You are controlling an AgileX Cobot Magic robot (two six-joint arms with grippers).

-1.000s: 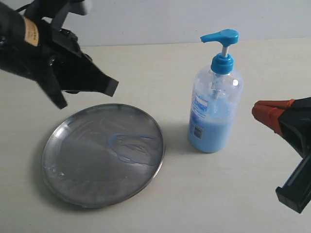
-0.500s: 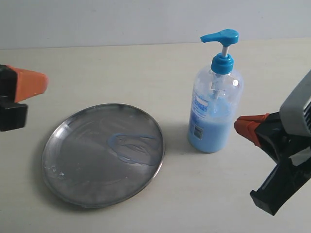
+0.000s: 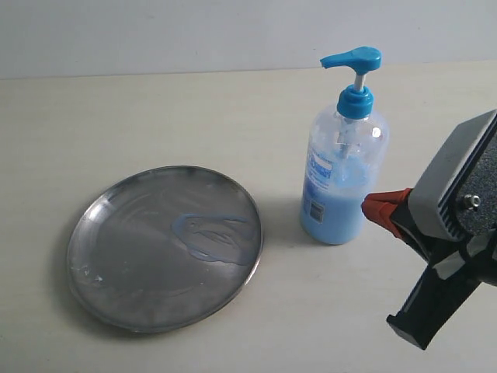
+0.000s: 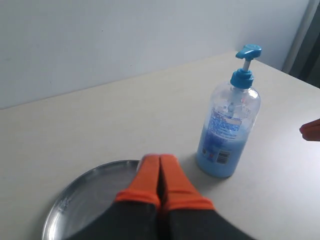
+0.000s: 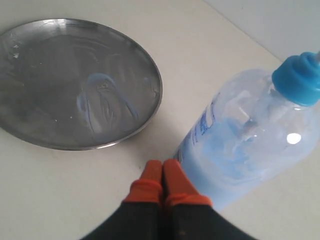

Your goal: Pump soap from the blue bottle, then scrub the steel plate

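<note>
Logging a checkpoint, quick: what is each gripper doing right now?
Left orange-tipped black gripper: closed, holding nothing.
Right orange-tipped black gripper: closed, holding nothing.

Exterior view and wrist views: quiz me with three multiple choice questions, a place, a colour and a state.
1. In the exterior view, the blue bottle stands where relative to the steel plate? A on it; B right of it; C left of it.
2. The bottle's pump head is: A white; B blue; C red.
3. The right gripper is: A wide open; B shut on the bottle; C shut, holding nothing.
Answers: B, the bottle stands clear of the plate's right rim; B, the head is bright blue; C, its orange tips press together beside the bottle.
</note>
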